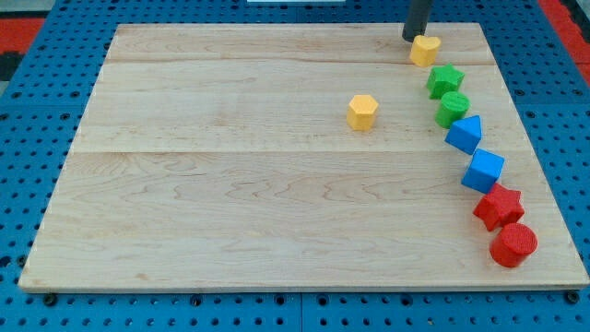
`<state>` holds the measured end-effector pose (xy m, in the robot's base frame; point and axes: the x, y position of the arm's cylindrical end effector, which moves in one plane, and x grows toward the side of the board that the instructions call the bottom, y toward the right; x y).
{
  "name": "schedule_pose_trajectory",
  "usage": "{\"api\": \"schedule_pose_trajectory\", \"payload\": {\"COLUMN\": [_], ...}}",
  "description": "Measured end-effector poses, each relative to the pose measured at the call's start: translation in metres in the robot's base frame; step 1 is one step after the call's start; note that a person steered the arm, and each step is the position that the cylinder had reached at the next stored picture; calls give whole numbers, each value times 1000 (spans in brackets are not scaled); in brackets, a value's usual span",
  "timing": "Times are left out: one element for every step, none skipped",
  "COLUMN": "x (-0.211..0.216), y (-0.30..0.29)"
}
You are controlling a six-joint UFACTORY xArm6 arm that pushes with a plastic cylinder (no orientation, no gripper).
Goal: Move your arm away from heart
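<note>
A pale wooden board made of joined planks fills most of the view and lies on a blue perforated table that shows around its edges. The dark rod of my arm comes down from the far edge of the view on the right, and my tip rests on the board at the far right, just beside the yellow heart-shaped block, at its far-left side; whether they touch cannot be told. There are no jaws on this arm, only the rod, so nothing is gripped.

The other blocks run in a curved line down the right side, from far to near. The blue cube sits near the right edge, with the blue triangular block just beyond it. The red star-shaped block and the red cylinder lie nearest. Just nearer than the heart sit the green star-shaped block and the green rounded block. A yellow hexagonal block stands alone, well to the left of the line.
</note>
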<state>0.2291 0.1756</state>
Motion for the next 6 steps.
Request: {"api": "schedule_pose_trajectory", "payload": {"x": [13, 20, 20, 42, 92, 156], "y": [0, 0, -17, -78, -127, -170]}}
